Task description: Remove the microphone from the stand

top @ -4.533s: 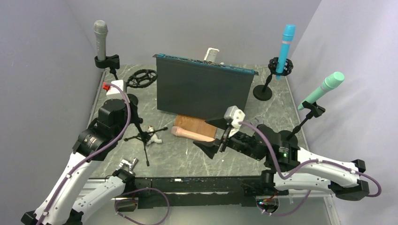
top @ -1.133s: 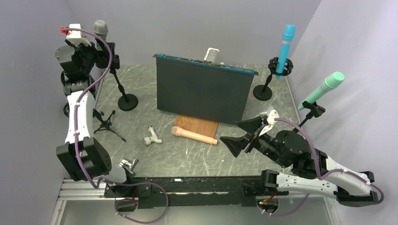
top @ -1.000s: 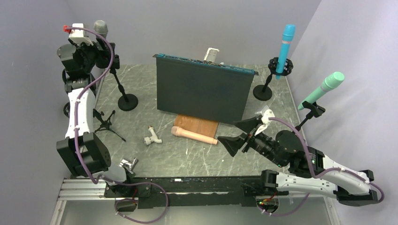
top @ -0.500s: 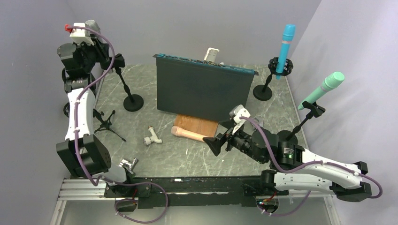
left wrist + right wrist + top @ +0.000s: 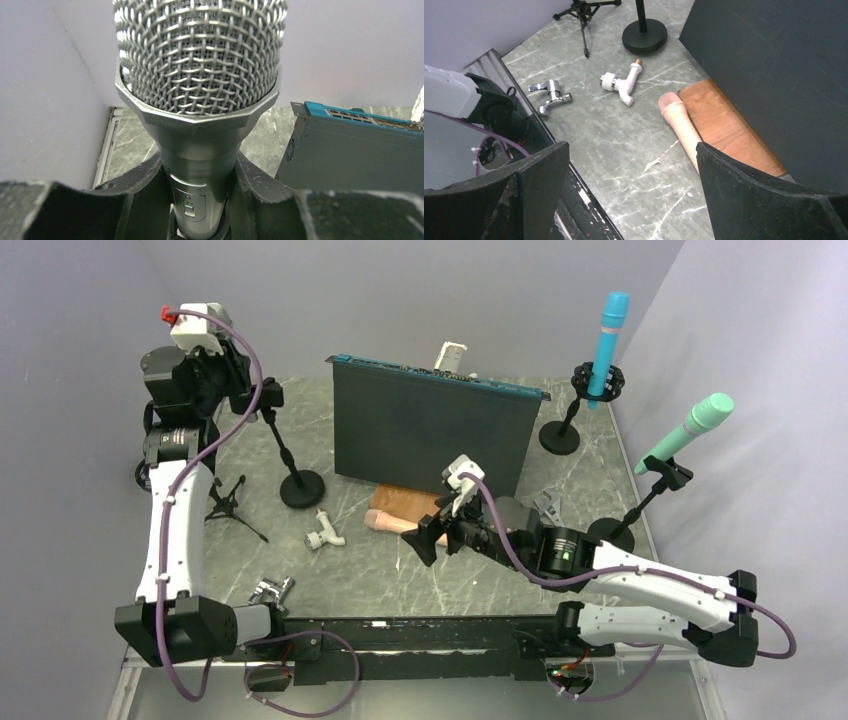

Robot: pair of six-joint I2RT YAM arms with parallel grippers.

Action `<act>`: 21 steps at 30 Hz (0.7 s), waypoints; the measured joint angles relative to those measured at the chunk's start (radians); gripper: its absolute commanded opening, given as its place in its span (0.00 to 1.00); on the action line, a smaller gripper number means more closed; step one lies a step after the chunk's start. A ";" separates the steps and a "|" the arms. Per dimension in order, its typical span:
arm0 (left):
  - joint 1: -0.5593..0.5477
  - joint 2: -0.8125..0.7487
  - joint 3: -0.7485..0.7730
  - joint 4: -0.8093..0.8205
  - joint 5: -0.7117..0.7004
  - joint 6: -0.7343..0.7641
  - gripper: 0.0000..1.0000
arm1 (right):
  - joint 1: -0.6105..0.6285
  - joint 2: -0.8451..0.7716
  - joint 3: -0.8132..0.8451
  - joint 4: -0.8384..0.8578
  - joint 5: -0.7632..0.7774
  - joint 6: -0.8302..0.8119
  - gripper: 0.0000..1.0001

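The silver microphone [image 5: 200, 75] stands upright, mesh head up, clamped in the left jaws. The right jaws gape wide before the dark box [image 5: 430, 440].

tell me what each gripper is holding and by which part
The left gripper grips the grey microphone by its handle, just below the mesh head. The right gripper is open, holding nothing.

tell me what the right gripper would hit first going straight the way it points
Likely the left arm, or the wall beyond it; the open right gripper points nearly level toward that side, though depth is unclear.
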 measured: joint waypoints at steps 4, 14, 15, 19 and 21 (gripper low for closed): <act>-0.055 -0.047 -0.001 -0.069 -0.077 0.050 0.00 | -0.018 0.045 0.024 0.022 -0.050 0.026 1.00; -0.110 -0.148 -0.072 -0.103 -0.134 0.118 0.00 | -0.019 0.103 0.031 0.066 -0.107 0.057 1.00; -0.111 -0.156 -0.085 -0.101 -0.127 0.119 0.00 | -0.021 0.108 0.031 0.068 -0.111 0.057 1.00; -0.110 -0.209 -0.139 -0.069 -0.077 0.133 0.00 | -0.039 0.140 0.044 0.080 -0.152 0.039 1.00; -0.110 -0.245 -0.171 -0.058 -0.040 0.152 0.00 | -0.071 0.167 0.062 0.092 -0.189 0.023 1.00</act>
